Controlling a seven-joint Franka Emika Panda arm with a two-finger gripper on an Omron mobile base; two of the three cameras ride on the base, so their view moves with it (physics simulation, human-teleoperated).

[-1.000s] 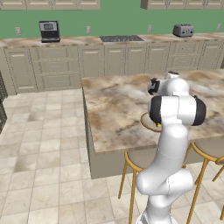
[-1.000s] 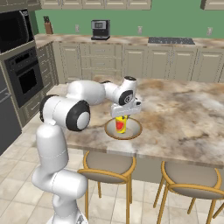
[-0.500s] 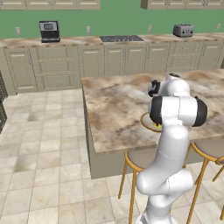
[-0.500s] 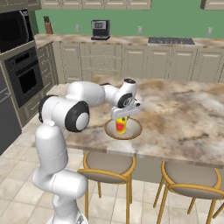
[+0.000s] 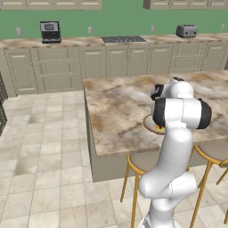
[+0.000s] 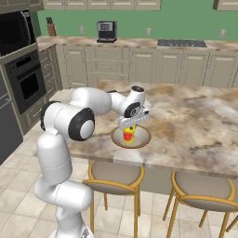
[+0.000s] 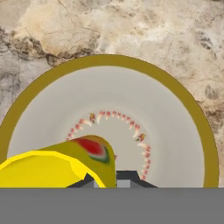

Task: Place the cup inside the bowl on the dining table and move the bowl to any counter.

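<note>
Yellow fills the bottom left of my hand view: that is the cup (image 7: 57, 168), red mark on its side, clenched between my gripper's (image 7: 117, 178) fingers and tilted over the bowl (image 7: 109, 105). Below it I see the bowl's tan rim ringing a pale grey inside with a small dotted circle at the centre. On the right base view the gripper (image 6: 130, 128) hangs just above the bowl (image 6: 142, 138), and the cup (image 6: 128, 135) reaches down from it into the bowl's hollow; whether its base touches the bottom I cannot tell. That bowl sits on the dining table (image 6: 195, 121), near the front edge, above the stools (image 6: 114, 176). From the left base view my arm covers most of it, with a sliver of bowl (image 5: 149, 122) peeking out on the marbled top (image 5: 116, 107). Behind, the counter (image 5: 67, 42) runs along the green wall.
</note>
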